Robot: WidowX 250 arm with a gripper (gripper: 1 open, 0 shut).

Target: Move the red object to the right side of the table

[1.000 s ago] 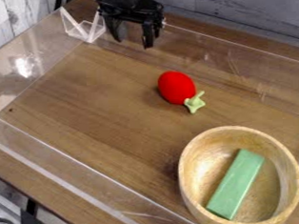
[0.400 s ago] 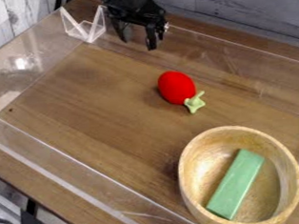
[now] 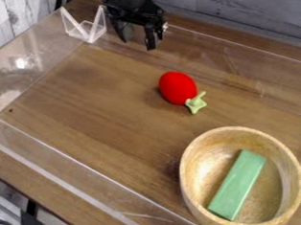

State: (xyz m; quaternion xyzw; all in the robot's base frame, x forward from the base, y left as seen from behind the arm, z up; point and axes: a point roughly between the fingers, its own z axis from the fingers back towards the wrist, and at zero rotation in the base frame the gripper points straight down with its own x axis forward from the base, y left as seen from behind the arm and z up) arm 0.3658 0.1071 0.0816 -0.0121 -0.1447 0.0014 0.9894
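The red object (image 3: pixel 178 87) is a small rounded red toy fruit with a pale-green stem pointing toward the lower right; it lies near the middle of the wood-grain table (image 3: pixel 102 117). My gripper (image 3: pixel 135 33) hangs at the far end of the table, up and to the left of the fruit, well apart from it. Its dark fingers (image 3: pixel 119 32) point down and stand open with nothing between them.
A round wooden bowl (image 3: pixel 195 184) sits at the near right corner with a green rectangular block (image 3: pixel 238 185) inside it. Low clear acrylic walls (image 3: pixel 67 182) border the tabletop. A clear bracket (image 3: pixel 84 24) stands just left of the gripper.
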